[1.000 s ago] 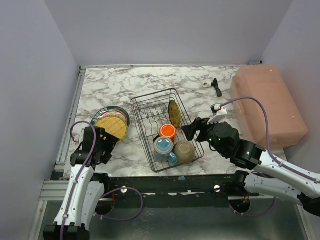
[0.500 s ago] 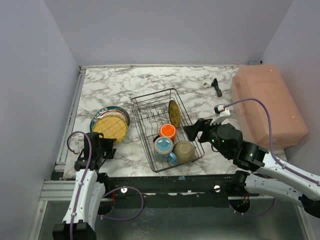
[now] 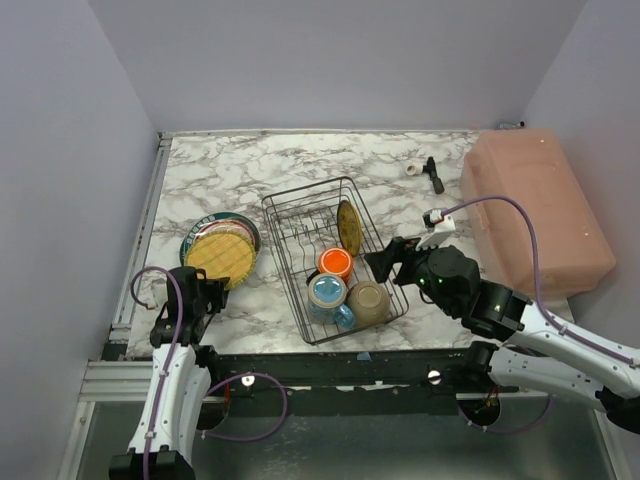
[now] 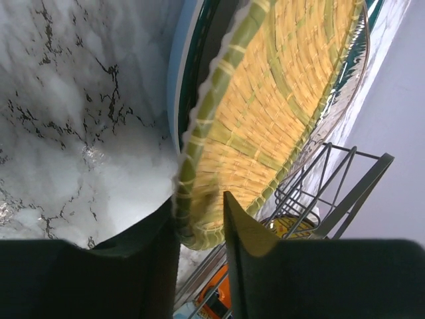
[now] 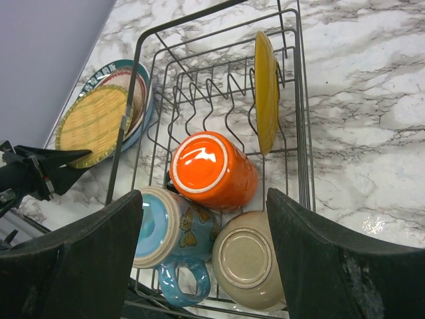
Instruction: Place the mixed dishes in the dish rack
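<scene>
The woven yellow plate (image 3: pixel 222 255) (image 4: pixel 279 100) tops a stack of rimmed plates (image 3: pixel 205 225) at the left. My left gripper (image 3: pixel 212 290) (image 4: pixel 202 206) has its jaws closed over that plate's near rim. The black wire dish rack (image 3: pixel 300 195) (image 5: pixel 302 133) holds a small yellow plate (image 3: pixel 348 227) (image 5: pixel 265 90) upright in the tines. An orange mug (image 3: pixel 335 262) (image 5: pixel 209 169), a blue mug (image 3: pixel 327 293) (image 5: pixel 169 229) and a bowl (image 3: pixel 369 302) (image 5: pixel 249 259) lie upside down at its near end. My right gripper (image 3: pixel 385 262) (image 5: pixel 204 199) hovers open above them, holding nothing.
A large pink box (image 3: pixel 535 210) fills the right side of the marble table. A small black tool (image 3: pixel 434 174) and a small white piece (image 3: pixel 413 169) lie at the back right. A raised rail borders the table's left edge (image 3: pixel 140 240).
The left gripper moved slightly forward and narrowed its jaws onto the woven plate's rim. The right arm shifted only slightly.
</scene>
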`<state>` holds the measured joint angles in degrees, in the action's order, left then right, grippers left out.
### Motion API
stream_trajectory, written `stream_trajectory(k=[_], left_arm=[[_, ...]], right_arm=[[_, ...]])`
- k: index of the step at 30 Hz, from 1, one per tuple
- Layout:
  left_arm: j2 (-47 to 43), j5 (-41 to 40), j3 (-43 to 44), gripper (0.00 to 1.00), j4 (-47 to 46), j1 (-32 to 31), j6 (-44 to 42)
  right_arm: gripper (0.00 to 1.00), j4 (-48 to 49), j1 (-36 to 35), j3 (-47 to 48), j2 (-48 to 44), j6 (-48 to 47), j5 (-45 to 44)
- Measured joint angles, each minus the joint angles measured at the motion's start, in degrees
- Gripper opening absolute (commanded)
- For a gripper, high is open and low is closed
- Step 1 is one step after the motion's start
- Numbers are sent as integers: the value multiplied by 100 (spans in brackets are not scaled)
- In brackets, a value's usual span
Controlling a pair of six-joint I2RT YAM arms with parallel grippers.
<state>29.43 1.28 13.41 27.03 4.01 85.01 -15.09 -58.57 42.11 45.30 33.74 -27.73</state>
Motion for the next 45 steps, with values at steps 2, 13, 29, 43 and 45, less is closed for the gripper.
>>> stream_trajectory(k=[2, 13, 29, 43, 45], left_arm=[[-2, -7, 0, 20, -28, 2, -9], [-321, 48, 304, 0, 66, 11, -404], [-302, 905, 2142, 0, -570, 0, -2118], [625, 3936, 2365, 0, -2461, -1196, -2903], [662, 4109, 2365, 0, -2516, -1370, -2981]], right_arm=[[78, 0, 0, 0, -42, -20, -11], [78, -11, 0, 39, -221, -81, -94], [92, 136, 0, 190, 199, 170, 280], [99, 1034, 0, 509, 798, 1019, 1716], [99, 1104, 0, 509, 758, 1110, 1716]])
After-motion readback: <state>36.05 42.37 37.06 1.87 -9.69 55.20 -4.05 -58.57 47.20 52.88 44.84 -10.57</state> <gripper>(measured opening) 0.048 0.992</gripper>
